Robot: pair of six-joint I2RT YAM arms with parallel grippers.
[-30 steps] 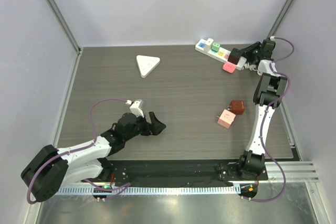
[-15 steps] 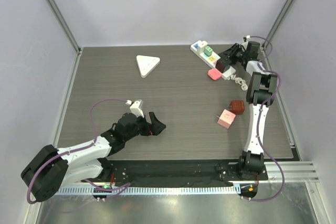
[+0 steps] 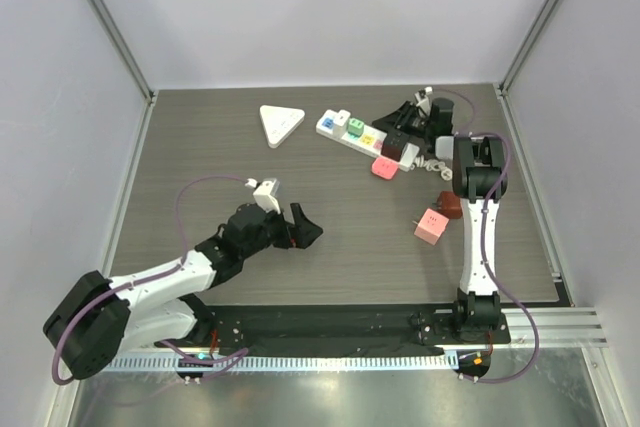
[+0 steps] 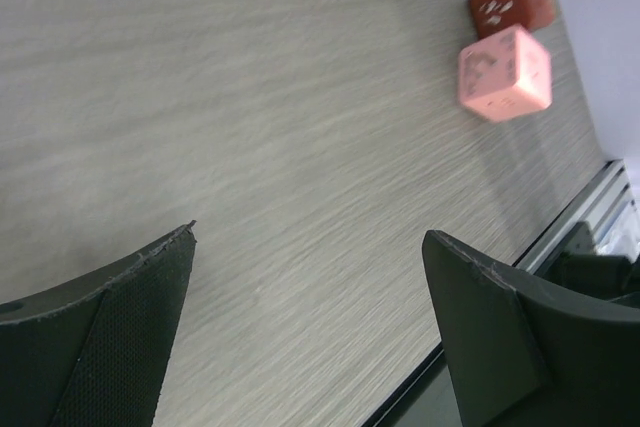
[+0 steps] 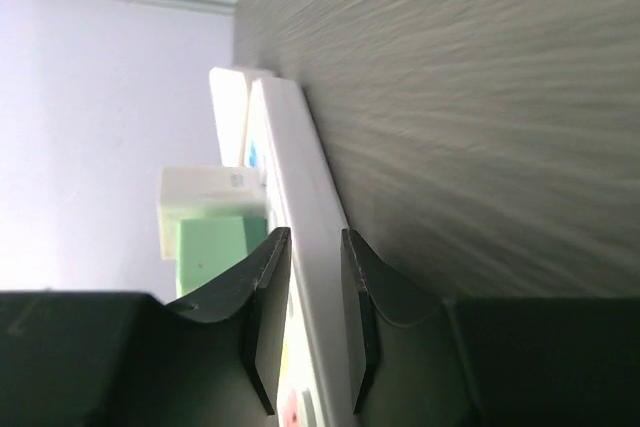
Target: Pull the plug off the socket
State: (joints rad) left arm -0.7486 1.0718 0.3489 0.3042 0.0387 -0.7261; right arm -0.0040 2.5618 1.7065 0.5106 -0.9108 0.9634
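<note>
The right hand [image 3: 398, 140] is clenched on the right end of the white power strip [image 3: 362, 136], its fingers [image 5: 264, 327] pinching the strip's thin edge. A green plug [image 3: 353, 127] sits in the strip, and a pink plug [image 3: 383, 166] touches its near side. The left hand [image 3: 303, 230], well apart from the strip on the counter [image 3: 200, 177], is spread wide, grasping nothing.
</note>
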